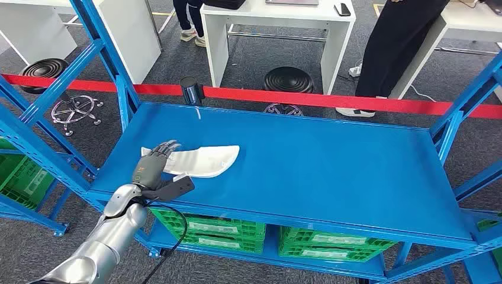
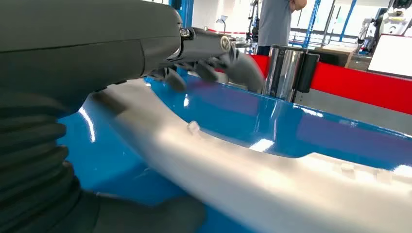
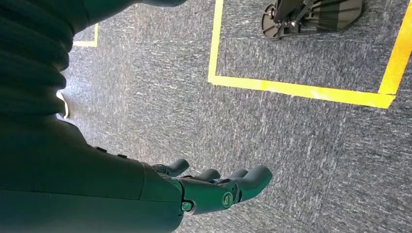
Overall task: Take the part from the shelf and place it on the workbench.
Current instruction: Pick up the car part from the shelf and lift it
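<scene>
Lying on the blue shelf (image 1: 331, 171) near its left front, the white part (image 1: 204, 161) has my left hand (image 1: 153, 167) over its end, fingers closing on it. My right hand (image 3: 214, 187) hangs over grey carpet (image 3: 301, 145), fingers loose, holding nothing

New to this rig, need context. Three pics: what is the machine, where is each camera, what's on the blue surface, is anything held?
It is a two-legged humanoid with silver arms and many-fingered hands. The head view looks down on a blue shelf. A white part lies on it, and the left hand rests over one end; a closed grip is not visible. The left wrist view, close behind that hand, shows the part up close. The right wrist view shows the right hand hanging over grey carpet, holding nothing.
</scene>
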Controlling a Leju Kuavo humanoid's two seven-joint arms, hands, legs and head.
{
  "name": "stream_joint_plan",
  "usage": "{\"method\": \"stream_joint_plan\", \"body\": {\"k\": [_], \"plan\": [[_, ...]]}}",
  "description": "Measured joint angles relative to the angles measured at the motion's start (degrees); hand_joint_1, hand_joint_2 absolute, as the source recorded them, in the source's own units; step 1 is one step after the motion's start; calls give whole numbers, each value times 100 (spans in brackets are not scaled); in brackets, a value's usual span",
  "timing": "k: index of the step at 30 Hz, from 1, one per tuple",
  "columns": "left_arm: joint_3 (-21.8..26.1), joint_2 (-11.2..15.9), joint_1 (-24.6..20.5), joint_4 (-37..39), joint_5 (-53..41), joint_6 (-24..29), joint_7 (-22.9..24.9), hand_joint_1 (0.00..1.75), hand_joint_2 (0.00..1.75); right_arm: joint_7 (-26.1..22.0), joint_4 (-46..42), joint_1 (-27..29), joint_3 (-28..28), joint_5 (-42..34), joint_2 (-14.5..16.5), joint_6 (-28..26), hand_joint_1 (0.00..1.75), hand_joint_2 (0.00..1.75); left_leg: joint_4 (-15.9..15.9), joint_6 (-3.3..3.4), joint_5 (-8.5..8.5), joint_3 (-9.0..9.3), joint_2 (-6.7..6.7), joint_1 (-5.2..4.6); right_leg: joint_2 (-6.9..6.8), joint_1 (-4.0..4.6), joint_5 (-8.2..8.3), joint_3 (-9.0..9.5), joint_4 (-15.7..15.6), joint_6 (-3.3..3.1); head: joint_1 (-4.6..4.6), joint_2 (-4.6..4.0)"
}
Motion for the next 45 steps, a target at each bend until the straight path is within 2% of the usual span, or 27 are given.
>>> {"method": "stream_joint_plan", "body": {"k": [45], "plan": [[-31, 11, 53, -127, 284, -293, -105, 175, 175, 4, 0, -9, 0, 24, 0, 2, 0, 175, 0, 0, 0, 0, 0, 0, 0, 0, 0, 0, 0, 0, 0, 0]]}}
